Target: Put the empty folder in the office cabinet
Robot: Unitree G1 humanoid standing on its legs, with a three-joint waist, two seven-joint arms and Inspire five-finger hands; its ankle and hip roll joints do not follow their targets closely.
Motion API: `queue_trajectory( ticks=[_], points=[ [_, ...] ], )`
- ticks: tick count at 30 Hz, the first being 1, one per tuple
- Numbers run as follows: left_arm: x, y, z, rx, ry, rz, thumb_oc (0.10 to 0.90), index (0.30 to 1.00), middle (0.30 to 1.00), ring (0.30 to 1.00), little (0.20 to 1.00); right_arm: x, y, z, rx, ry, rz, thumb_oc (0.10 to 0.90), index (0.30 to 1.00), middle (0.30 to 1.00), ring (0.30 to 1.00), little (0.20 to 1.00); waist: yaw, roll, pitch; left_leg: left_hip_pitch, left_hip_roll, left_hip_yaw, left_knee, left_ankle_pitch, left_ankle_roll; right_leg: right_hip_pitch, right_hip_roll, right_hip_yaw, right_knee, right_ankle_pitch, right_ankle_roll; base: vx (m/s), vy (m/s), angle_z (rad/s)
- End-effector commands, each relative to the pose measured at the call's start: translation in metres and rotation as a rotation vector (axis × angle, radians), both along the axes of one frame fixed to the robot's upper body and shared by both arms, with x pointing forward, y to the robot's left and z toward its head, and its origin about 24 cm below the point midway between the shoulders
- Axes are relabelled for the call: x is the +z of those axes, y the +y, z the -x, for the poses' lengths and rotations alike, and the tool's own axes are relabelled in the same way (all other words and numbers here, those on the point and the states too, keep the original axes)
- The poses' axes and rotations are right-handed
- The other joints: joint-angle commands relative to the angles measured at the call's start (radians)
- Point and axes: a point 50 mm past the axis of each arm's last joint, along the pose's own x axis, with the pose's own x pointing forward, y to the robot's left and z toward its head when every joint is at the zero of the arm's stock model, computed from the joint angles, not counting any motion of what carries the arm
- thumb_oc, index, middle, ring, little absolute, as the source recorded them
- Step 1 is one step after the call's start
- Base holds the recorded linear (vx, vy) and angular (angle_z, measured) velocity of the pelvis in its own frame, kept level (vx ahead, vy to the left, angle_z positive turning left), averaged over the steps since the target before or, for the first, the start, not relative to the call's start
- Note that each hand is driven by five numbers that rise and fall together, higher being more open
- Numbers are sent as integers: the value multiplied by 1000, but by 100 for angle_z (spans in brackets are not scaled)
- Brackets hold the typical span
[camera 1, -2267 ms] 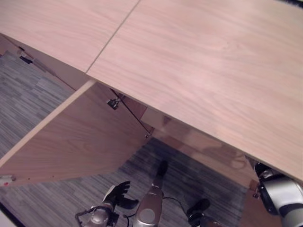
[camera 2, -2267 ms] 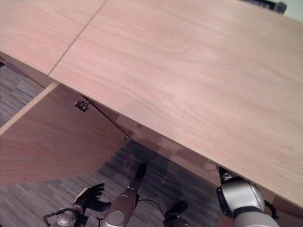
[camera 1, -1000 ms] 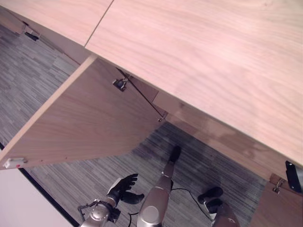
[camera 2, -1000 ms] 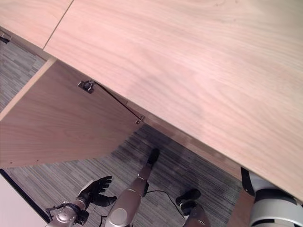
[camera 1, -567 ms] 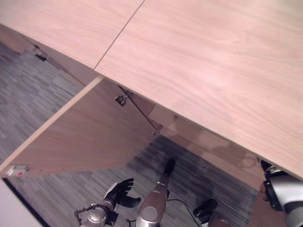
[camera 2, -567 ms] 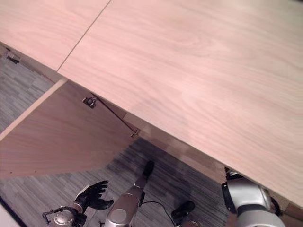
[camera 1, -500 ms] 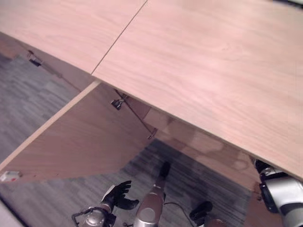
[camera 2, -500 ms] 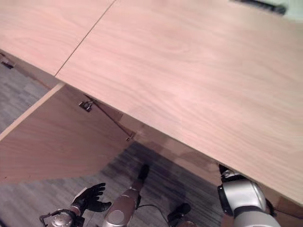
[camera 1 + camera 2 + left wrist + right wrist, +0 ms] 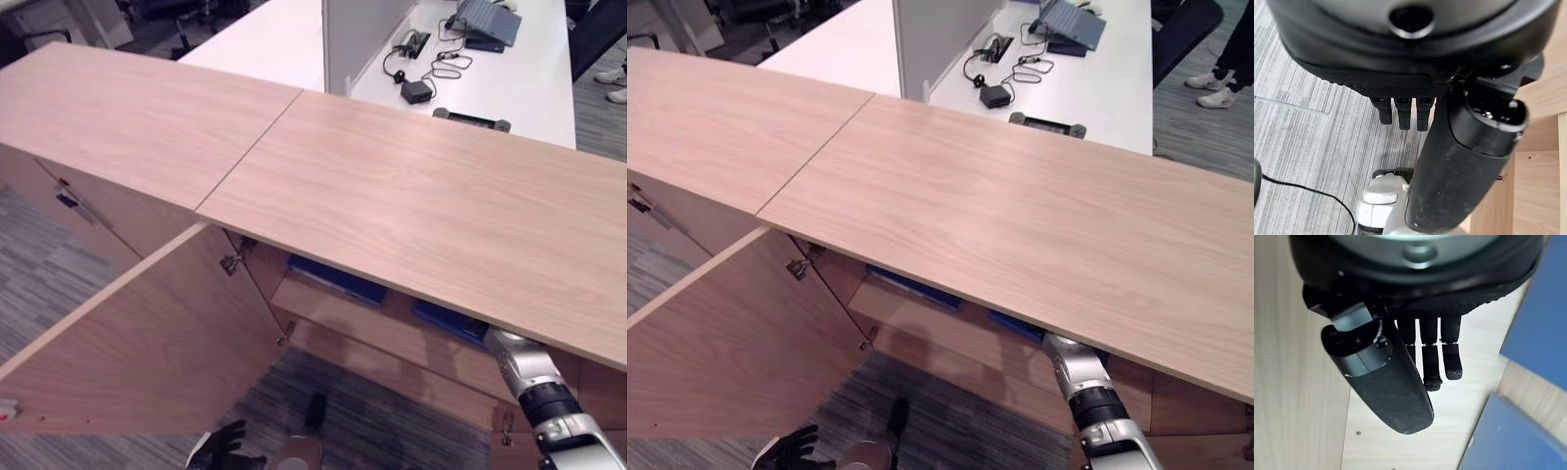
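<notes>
The right arm reaches in under the cabinet top [image 9: 421, 206], so the right hand [image 9: 1420, 357] sits inside the office cabinet, over the light wooden shelf [image 9: 1469, 396]. In its wrist view the fingers are curled closed with nothing between them and the thumb, so it's not gripping anything. Blue folders [image 9: 1508, 435] lie right beside it on the shelf, one nearer and another at a higher level, and from the head views you can see blue folder edges [image 9: 911, 286] poking out under the top. My guess is the empty folder is one of those, already set down inside, and the hand is empty because the drop-off is done. Can't tell which blue one is the task folder though.

The cabinet door [image 9: 147, 343] stands swung wide open toward the robot, presumably to give the arm room.

The left hand [image 9: 1405, 110] hangs low over the grey carpet [image 9: 1308, 122], fingers loose, holding nothing.

No readable writing or labels anywhere that I can make out.
</notes>
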Motion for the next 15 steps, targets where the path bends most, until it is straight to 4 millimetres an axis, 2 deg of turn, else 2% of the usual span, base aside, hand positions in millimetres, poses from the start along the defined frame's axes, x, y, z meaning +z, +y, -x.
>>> queue_trajectory(
  ticks=[1,9,15],
  points=[
    [1,3,-3,-47,-11,-37,800,900,900,900,900,52,0,-5,14,-277,19,400,300,300,300,300,-8,-24,-62,88,49,38,-9,-115,-61,-38,-21,48,63,-44,32,-2,29,-21],
    [2,2,-1,-25,-24,-34,800,900,900,900,900,37,18,0,107,-209,43,400,300,300,300,300,-18,-24,-68,118,49,65,-9,-129,-53,-30,-24,73,51,-31,35,1,12,-14],
    [2,2,-2,-34,-25,-32,800,900,900,900,900,22,18,-1,143,-116,124,400,300,300,300,300,-22,-27,-71,131,48,75,-9,-137,-48,-28,-25,88,35,-20,38,-6,1,-10]
  ],
)
